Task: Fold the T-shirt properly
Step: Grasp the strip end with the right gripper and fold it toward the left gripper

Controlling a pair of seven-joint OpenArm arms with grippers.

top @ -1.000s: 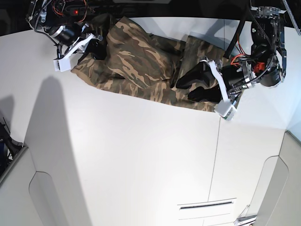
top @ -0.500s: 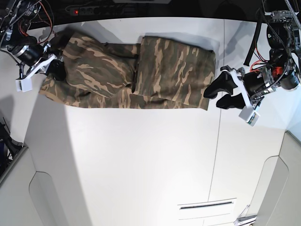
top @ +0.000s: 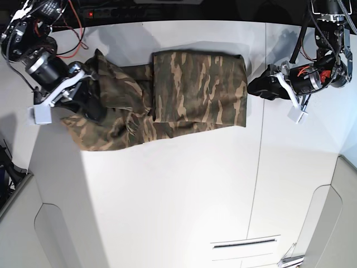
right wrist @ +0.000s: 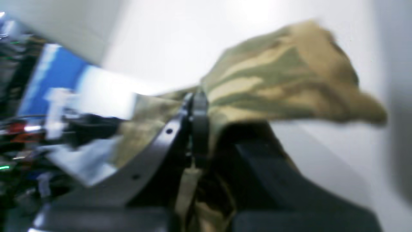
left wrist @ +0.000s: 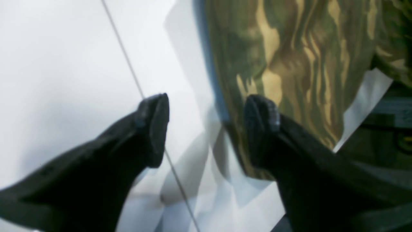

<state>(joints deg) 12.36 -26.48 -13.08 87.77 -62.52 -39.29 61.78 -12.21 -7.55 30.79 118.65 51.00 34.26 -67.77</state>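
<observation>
The camouflage T-shirt [top: 198, 86] lies on the white table [top: 167, 190] at the back. Its right half is a flat folded rectangle; its left part [top: 120, 120] is bunched and wrinkled. My right gripper [top: 93, 107] is shut on that bunched left end; the blurred right wrist view shows its fingers [right wrist: 196, 125] pinched on camouflage fabric [right wrist: 273, 77]. My left gripper [top: 255, 87] is open and empty, just right of the shirt's right edge. In the left wrist view the gripper [left wrist: 207, 125] stands open over the table, with the shirt's edge [left wrist: 289, 64] beside the right finger.
A thin seam [top: 257, 173] runs down the table right of the shirt. A slot [top: 242, 243] is near the front right. The table drops off at the left edge [top: 22, 184].
My right gripper has moved right and toward the front with the shirt's left end, bunching it. My left gripper has moved down and to the right.
</observation>
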